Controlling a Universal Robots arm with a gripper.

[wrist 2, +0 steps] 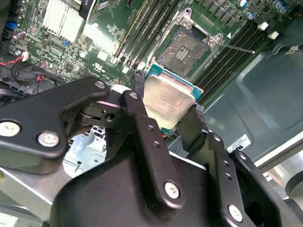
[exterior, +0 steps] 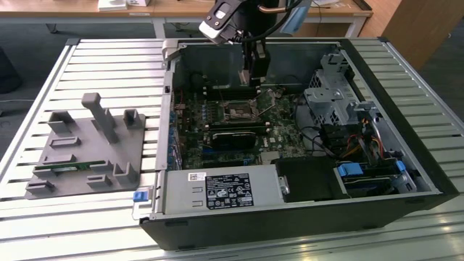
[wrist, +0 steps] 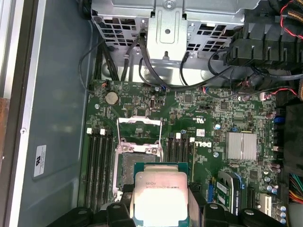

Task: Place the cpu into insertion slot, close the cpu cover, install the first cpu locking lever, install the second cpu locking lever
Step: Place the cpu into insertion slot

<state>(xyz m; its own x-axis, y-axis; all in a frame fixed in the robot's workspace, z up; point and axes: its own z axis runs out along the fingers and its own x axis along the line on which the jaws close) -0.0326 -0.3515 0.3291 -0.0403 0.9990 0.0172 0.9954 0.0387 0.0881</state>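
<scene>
My gripper [wrist 2: 166, 106] is shut on the cpu [wrist 2: 169, 100], a flat square chip with a dull silver top and a green edge, pinched between two black fingers [wrist 2: 138, 90]. It hangs above the green motherboard, a little off to one side of the insertion slot [wrist 2: 183, 49], whose dark centre is bare. In the first wrist view the cpu [wrist: 160, 198] covers one edge of the insertion slot [wrist: 129, 163], and the cpu cover [wrist: 140, 124] stands swung open beyond it. In the exterior view the gripper [exterior: 253, 79] is inside the case, above and behind the insertion slot [exterior: 239, 113].
The open computer case [exterior: 406, 179] lies on a slatted metal table. A grey fixture block [exterior: 87, 149] sits on the exterior view's left. Memory slots [wrist: 98, 161], a finned heatsink [wrist: 241, 145], a drive cage [exterior: 330, 98] and loose cables [wrist: 222, 71] surround the socket.
</scene>
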